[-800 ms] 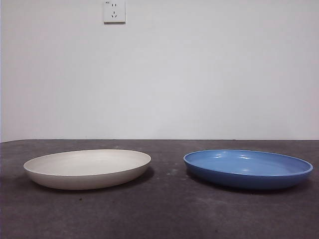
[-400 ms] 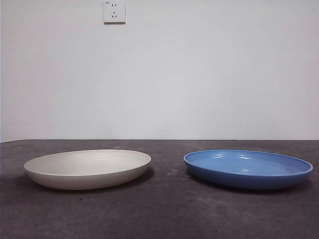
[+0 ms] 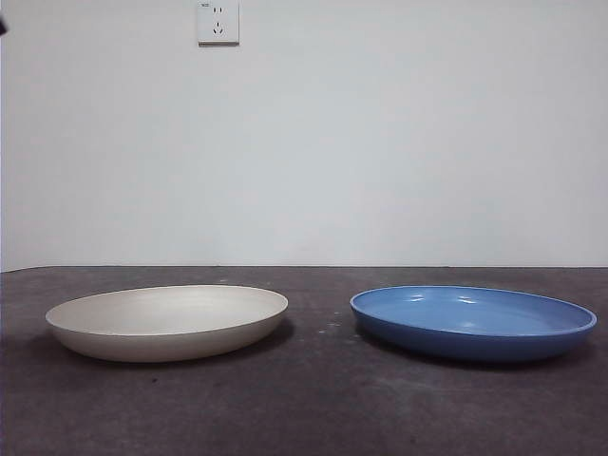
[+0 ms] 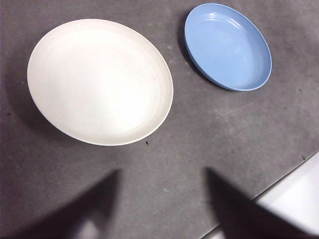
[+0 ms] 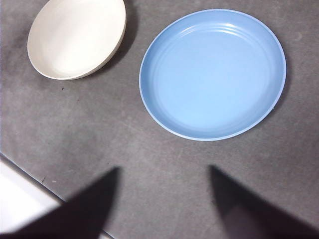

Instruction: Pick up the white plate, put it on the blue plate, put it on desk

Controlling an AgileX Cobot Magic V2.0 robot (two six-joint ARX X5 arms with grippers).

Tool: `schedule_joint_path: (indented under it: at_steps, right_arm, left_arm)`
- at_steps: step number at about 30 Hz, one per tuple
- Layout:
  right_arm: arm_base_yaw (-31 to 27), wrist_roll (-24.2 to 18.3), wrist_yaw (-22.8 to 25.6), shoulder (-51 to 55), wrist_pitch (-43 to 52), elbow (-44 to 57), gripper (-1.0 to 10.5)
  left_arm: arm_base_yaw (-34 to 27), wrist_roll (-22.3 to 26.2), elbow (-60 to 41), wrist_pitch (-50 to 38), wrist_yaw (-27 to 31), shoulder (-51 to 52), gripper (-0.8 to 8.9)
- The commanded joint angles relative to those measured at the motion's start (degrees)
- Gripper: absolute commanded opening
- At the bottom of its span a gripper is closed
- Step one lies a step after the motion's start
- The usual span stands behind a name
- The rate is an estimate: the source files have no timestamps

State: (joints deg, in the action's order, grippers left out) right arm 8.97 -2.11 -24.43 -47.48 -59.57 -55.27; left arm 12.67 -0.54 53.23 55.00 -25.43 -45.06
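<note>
The white plate [image 3: 167, 321] sits on the desk [image 3: 313, 408] at the left, and the blue plate [image 3: 472, 321] sits apart from it at the right. Both are empty. In the left wrist view, my left gripper [image 4: 162, 172] is open and empty, high above the desk, short of the white plate [image 4: 99, 82]; the blue plate [image 4: 228, 46] lies further off. In the right wrist view, my right gripper [image 5: 164, 169] is open and empty, high above the desk, short of the blue plate [image 5: 213, 73]; the white plate [image 5: 76, 37] lies beyond.
A white wall with a socket [image 3: 218, 21] stands behind the desk. The desk's near edge [image 4: 279, 184] shows in the left wrist view, and also in the right wrist view [image 5: 30, 181]. A black arm tip [image 3: 3, 26] shows at the front view's top left corner.
A small black arm tip has come into the front view's top left corner. The plates have not moved.
</note>
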Motion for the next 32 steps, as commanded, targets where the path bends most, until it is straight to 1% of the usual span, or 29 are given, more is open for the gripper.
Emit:
schedule_joint_path:
  at_steps: [1,8,11,14,17,23,28,32]
  right_arm:
    - [0.17,0.63,-0.22,-0.31,0.15,-1.09,4.7]
    - [0.17,1.51,-0.22,-0.31,0.15,-1.09,4.7]
    - [0.17,1.49,-0.24,-0.31,0.15,-1.09,4.7]
    - [0.17,1.49,-0.22,-0.31,0.15,-1.09,4.7]
    - [0.17,1.49,-0.24,-0.31,0.07,-1.09,4.7]
    - [0.17,1.49,-0.24,-0.31,0.04,-1.09,4.7]
    - [0.17,1.49,-0.24,-0.31,0.07,-1.09,4.7]
    - [0.17,1.49,-0.24,-0.28,0.07,-1.09,4.7]
  left_arm:
    - [0.15,-0.59,1.07,-0.66,-0.15,-0.42,5.43]
    - [0.15,-0.87,1.07,-1.33,-0.07,-0.94,5.36]
    - [0.15,-2.86,1.07,-3.93,0.61,-1.97,5.31]
    - [0.15,-4.57,1.07,-7.80,2.58,-3.93,5.30]
    - [0.15,-5.14,1.09,-10.62,5.60,-7.37,5.30]
    - [0.11,-5.07,1.70,-12.74,10.71,-17.46,5.30]
    - [0.09,-5.09,1.73,-19.06,11.23,-25.70,5.27]
    - [0.09,-5.07,1.79,-22.05,13.94,-31.65,5.26]
